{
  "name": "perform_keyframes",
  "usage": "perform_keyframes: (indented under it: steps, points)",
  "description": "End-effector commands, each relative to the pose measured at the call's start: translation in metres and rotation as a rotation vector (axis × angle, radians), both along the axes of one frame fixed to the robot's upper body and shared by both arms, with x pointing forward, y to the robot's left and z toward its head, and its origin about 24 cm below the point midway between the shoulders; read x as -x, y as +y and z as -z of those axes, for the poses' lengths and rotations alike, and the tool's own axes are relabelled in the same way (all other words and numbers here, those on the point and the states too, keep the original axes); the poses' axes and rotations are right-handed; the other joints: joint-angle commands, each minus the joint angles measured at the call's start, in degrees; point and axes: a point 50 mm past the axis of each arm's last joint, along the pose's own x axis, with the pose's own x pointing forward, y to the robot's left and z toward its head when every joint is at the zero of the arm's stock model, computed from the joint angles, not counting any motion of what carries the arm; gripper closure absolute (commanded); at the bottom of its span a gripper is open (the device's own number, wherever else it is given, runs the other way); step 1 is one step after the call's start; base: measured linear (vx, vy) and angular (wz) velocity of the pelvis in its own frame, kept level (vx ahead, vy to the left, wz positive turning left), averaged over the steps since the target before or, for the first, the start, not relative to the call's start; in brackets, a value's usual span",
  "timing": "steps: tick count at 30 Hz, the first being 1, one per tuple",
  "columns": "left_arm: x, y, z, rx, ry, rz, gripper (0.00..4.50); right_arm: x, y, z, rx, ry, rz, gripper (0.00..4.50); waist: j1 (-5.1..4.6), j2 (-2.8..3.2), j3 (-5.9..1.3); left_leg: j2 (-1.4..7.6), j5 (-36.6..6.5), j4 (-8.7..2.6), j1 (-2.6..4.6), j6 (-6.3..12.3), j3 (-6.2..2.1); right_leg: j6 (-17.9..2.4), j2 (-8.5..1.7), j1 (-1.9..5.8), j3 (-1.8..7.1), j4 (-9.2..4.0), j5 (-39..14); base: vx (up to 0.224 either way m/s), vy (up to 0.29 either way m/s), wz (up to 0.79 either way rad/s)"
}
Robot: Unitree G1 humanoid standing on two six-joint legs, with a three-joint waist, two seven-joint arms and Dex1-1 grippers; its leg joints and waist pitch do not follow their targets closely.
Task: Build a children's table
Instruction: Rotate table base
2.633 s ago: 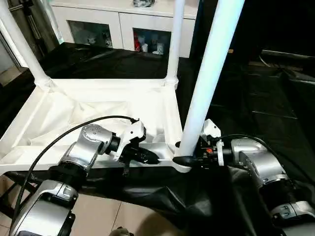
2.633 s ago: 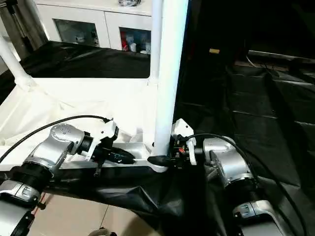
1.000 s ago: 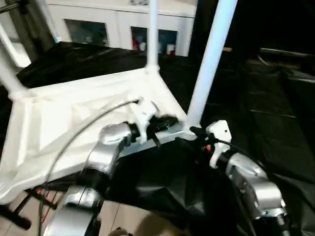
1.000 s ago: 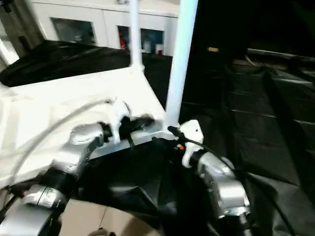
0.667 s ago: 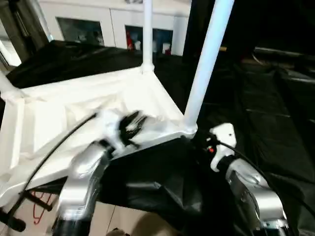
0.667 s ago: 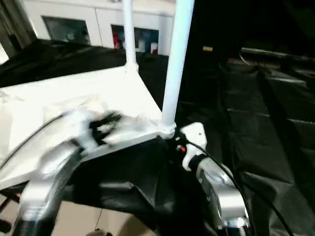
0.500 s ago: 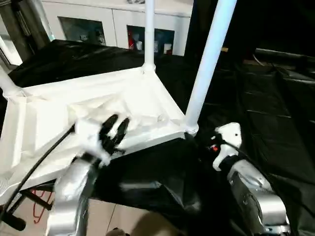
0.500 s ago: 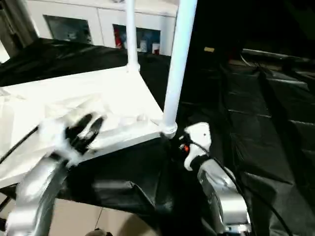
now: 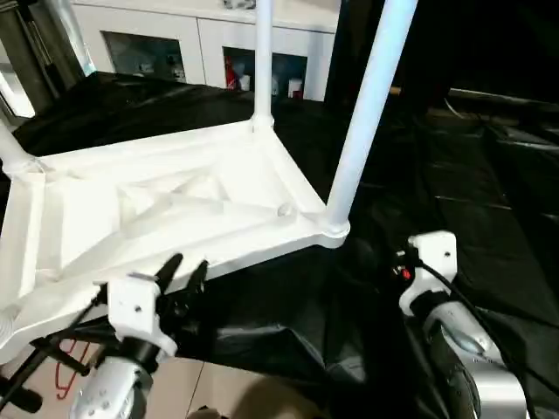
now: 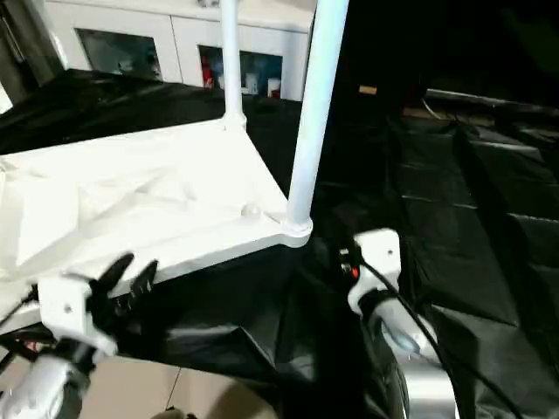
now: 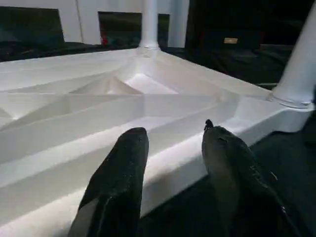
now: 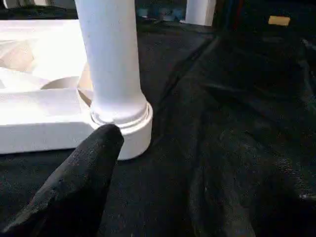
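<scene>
I count three legs (image 9: 362, 113) standing in the top (image 9: 157, 209) (fourth corner unseen); both grippers (image 11: 173, 148) gape, empty.

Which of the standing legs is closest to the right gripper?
The leg in the tabletop's near right corner socket, right ahead of the right gripper. The other legs stand at the far right corner and the left edge, farther off.

Head cams look down; wrist cams low, near table (image 9: 157, 209) edge.
</scene>
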Motion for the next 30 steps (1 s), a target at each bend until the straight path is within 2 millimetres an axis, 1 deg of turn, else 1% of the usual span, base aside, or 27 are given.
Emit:
perform_keyframes:
  steps: [1, 3, 5, 7, 9, 10, 11, 12, 13, 14, 17, 18, 19, 20, 23, 24, 25, 26, 27, 28, 29, 30]
  points:
    - [0.001, -0.001, -0.002, -0.019, -0.005, -0.018, 2.4, 0.002, -0.006, -0.006, -0.008, -0.021, 0.031, 0.82, -0.43, -0.14, -2.18, 0.74, -24.8, -4.04, 0.2, 0.54, -0.6, 2.0, -2.99, 1.03, 2.08, -6.61, -32.4, 0.0, 0.0, 0.0]
    - [0.001, -0.001, 0.001, -0.025, 0.007, -0.027, 2.4, 0.003, -0.005, -0.005, -0.011, -0.015, 0.029, 0.82, -0.64, -0.11, -2.2, 0.76, -24.6, -4.13, 0.04, 0.64, -0.69, 2.1, -2.99, 1.2, 2.06, -6.53, -31.9, 0.0, 0.0, 0.0]
    - [-0.001, -0.001, 0.004, -0.017, 0.011, -0.037, 2.4, 0.004, -0.004, -0.004, -0.008, -0.011, 0.023, 0.82, -0.77, 0.04, -2.31, 0.78, -24.5, -4.09, 0.15, 0.7, -0.7, 1.8, -2.98, 1.16, 2.05, -6.51, -31.2, 0.0, 0.0, 0.0]
    - [-0.002, -0.001, 0.006, -0.006, 0.018, -0.042, 2.4, 0.004, -0.003, -0.004, -0.006, -0.014, 0.014, 0.82, -0.91, 0.0, -2.33, 0.82, -24.5, -4.14, 0.04, 0.72, -0.71, 1.5, -2.98, 1.26, 2.08, -6.44, -30.2, 0.0, 0.0, 0.0]
    - [-0.003, -0.001, 0.008, -0.008, 0.02, -0.036, 2.4, 0.005, -0.001, -0.003, 0.001, -0.012, -0.001, 0.82, -0.96, -0.03, -2.37, 0.74, -24.7, -4.07, 0.18, 0.77, -0.66, 1.5, -2.93, 1.14, 2.08, -6.56, -30.0, 0.0, 0.0, 0.0]
    - [-0.005, 0.001, 0.012, 0.001, 0.026, -0.044, 2.4, 0.005, -0.001, -0.001, 0.006, -0.011, -0.007, 0.82, -1.0, -0.03, -2.42, 0.78, -24.6, -4.09, 0.16, 0.75, -0.69, 1.4, -2.97, 1.2, 2.1, -6.48, -29.7, 0.0, 0.0, 0.0]
    - [-0.005, 0.001, 0.012, 0.001, 0.026, -0.044, 2.4, 0.005, -0.001, -0.001, 0.006, -0.011, -0.007, 0.82, -1.04, 0.14, -2.42, 0.73, -24.6, -4.08, 0.13, 0.78, -0.68, 1.4, -2.98, 1.21, 2.12, -6.54, -29.7, 0.0, 0.0, 0.0]
    - [-0.007, 0.004, 0.019, 0.003, 0.038, -0.051, 2.4, 0.007, -0.003, -0.001, 0.01, -0.009, -0.005, 0.82, -1.07, 0.23, -2.51, 0.71, -24.7, -4.02, 0.24, 0.7, -0.64, 1.4, -2.93, 1.17, 2.13, -6.54, -29.2, 0.0, 0.0, 0.0]
    - [-0.007, 0.004, 0.019, 0.003, 0.038, -0.051, 2.4, 0.007, -0.003, -0.001, 0.01, -0.009, -0.005, 0.82, -1.07, 0.23, -2.51, 0.71, -24.7, -4.02, 0.24, 0.7, -0.64, 1.4, -2.93, 1.17, 2.13, -6.54, -29.2, 0.0, 0.0, 0.0]
    - [-0.008, 0.006, 0.021, -0.002, 0.044, -0.052, 2.4, 0.007, -0.004, -0.001, 0.009, -0.01, -0.001, 0.82, -1.06, 0.07, -2.68, 0.73, -24.2, -4.01, 0.18, 0.81, -0.67, 1.2, -2.96, 1.35, 2.14, -6.38, -28.4, 0.0, 0.0, 0.0]
    - [-0.01, 0.008, 0.021, -0.018, 0.046, -0.045, 2.4, 0.007, -0.004, -0.001, 0.003, -0.01, 0.005, 0.82, -0.99, 0.19, -2.8, 0.96, -23.7, -4.12, 0.11, 0.89, -0.7, 0.0, -3.0, 1.5, 2.24, -5.96, -26.1, 0.0, 0.0, 0.0]
    - [-0.011, 0.009, 0.019, -0.026, 0.042, -0.046, 2.4, 0.006, -0.004, -0.001, 0.001, -0.01, 0.004, 0.82, -0.72, -0.07, -2.83, 1.01, -23.3, -4.16, 0.01, 1.04, -0.72, -0.4, -3.14, 1.62, 2.27, -5.75, -25.6, 0.0, 0.0, 0.0]
    - [-0.011, 0.009, 0.019, -0.026, 0.042, -0.046, 2.4, 0.006, -0.004, -0.001, 0.001, -0.01, 0.004, 0.82, -0.72, -0.07, -2.83, 1.01, -23.3, -4.16, 0.01, 1.04, -0.72, -0.4, -3.14, 1.62, 2.27, -5.75, -25.6, 0.0, 0.0, 0.0]
    - [-0.012, 0.01, 0.018, -0.031, 0.04, -0.048, 2.4, 0.005, -0.003, 0.0, 0.001, -0.011, 0.003, 0.82, -0.64, 0.12, -2.91, 1.11, -22.8, -4.15, 0.06, 1.02, -0.66, -1.1, -3.14, 1.61, 2.37, -5.63, -24.2, 0.0, 0.0, 0.0]
    - [-0.013, 0.015, 0.016, -0.053, 0.042, -0.066, 2.4, 0.001, 0.001, 0.002, -0.004, -0.011, -0.001, 0.82, -0.45, 0.1, -3.0, 1.13, -22.0, -4.19, -0.05, 1.03, -0.62, -2.0, -3.15, 1.82, 2.41, -5.24, -21.9, 0.0, 0.0, 0.0]
    - [-0.014, 0.015, 0.015, -0.059, 0.038, -0.065, 2.4, -0.001, 0.003, 0.002, -0.001, -0.012, -0.002, 0.82, -0.36, 0.31, -3.04, 1.14, -21.9, -4.14, 0.01, 0.95, -0.62, -2.4, -3.21, 1.77, 2.41, -5.17, -21.5, 0.0, 0.0, 0.0]
    - [-0.014, 0.015, 0.015, -0.059, 0.038, -0.065, 2.4, -0.001, 0.003, 0.002, -0.001, -0.012, -0.002, 0.82, -0.47, 0.22, -3.03, 1.1, -21.8, -4.15, -0.05, 0.99, -0.61, -2.4, -3.17, 1.83, 2.39, -5.18, -21.5, 0.0, 0.0, 0.0]
    - [-0.016, 0.015, 0.014, -0.059, 0.04, -0.067, 2.4, -0.002, 0.004, 0.002, 0.002, -0.013, -0.005, 0.82, -0.37, 0.46, -3.1, 1.14, -21.4, -4.09, 0.06, 0.84, -0.54, -2.6, -3.15, 1.83, 2.46, -5.19, -20.6, 0.0, 0.0, 0.0]
    - [-0.018, 0.015, 0.013, -0.057, 0.037, -0.065, 2.4, -0.002, 0.005, 0.001, 0.0, -0.017, -0.011, 0.82, -0.31, 0.57, -3.14, 1.16, -21.0, -4.05, 0.11, 0.82, -0.53, -3.0, -3.11, 1.88, 2.52, -4.97, -19.4, 0.0, 0.0, 0.0]
    - [-0.02, 0.014, 0.013, -0.053, 0.035, -0.063, 2.4, -0.003, 0.005, 0.001, -0.005, -0.019, -0.019, 0.82, -0.31, 0.55, -3.18, 1.19, -20.8, -4.06, 0.13, 0.81, -0.5, -3.2, -3.1, 1.91, 2.52, -4.94, -18.9, 0.0, 0.0, 0.0]
    - [-0.02, 0.013, 0.012, -0.051, 0.034, -0.061, 2.4, -0.003, 0.006, 0.0, -0.007, -0.02, -0.023, 0.82, -0.45, 0.76, -3.18, 1.15, -20.8, -4.07, 0.04, 0.75, -0.48, -3.3, -3.03, 2.01, 2.5, -4.91, -18.4, 0.0, 0.0, 0.0]
    - [-0.022, 0.012, 0.011, -0.044, 0.03, -0.054, 2.4, -0.002, 0.008, -0.001, -0.018, -0.023, -0.049, 0.82, -0.36, 0.73, -3.23, 1.13, -20.7, -4.03, 0.06, 0.83, -0.47, -3.3, -3.1, 2.07, 2.49, -4.91, -18.5, 0.0, 0.0, 0.0]
